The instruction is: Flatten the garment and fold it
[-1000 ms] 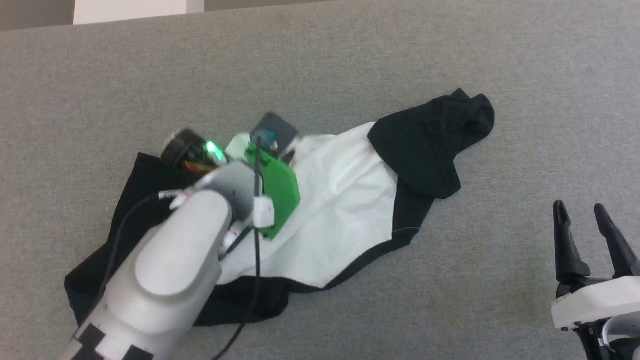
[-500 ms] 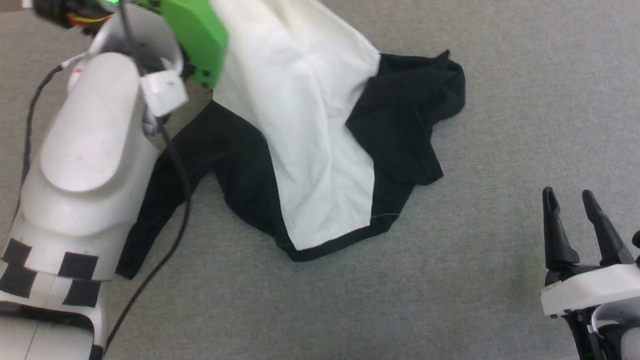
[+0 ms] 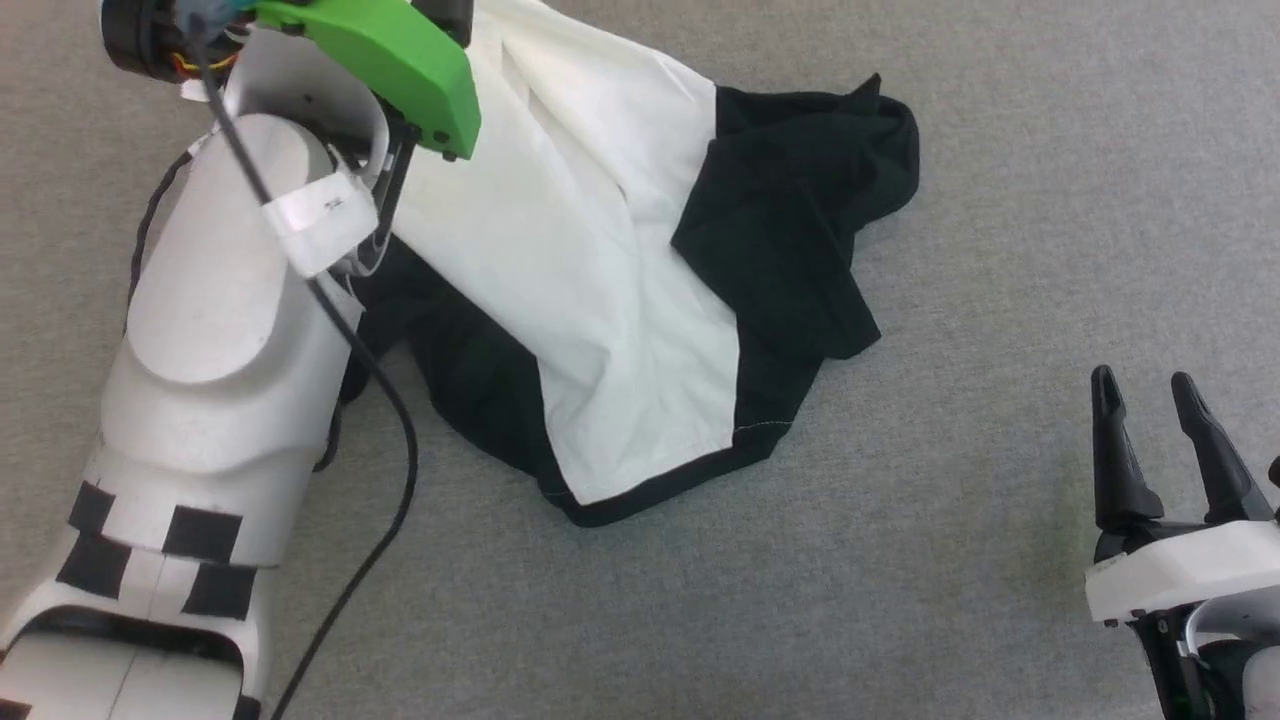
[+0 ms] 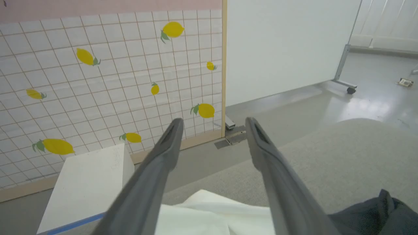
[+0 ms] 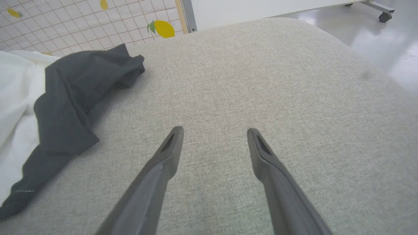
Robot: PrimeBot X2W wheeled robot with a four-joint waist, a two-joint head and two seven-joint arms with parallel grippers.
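Surface: a grey fabric-covered worktop with a rounded far corner; a glossy pale floor lies beyond it.
Background: a tiled wall panel printed with lemons, a white partition on castors, and a white box beside the worktop.
Garment: the garment lies crumpled on the worktop, with the white panel uppermost. A black sleeve is bunched at its right side, and black cloth shows under its left and near edges.
Left pincer: the left pincer is released, fingers spread wide with nothing between them. It is raised over the white cloth and points toward the lemon wall.
Left arm: the pale forearm and a green wrist plate overlap the garment's left side in the head view.
Right pincer: the right pincer is released and empty, low over bare worktop, well apart from the garment.
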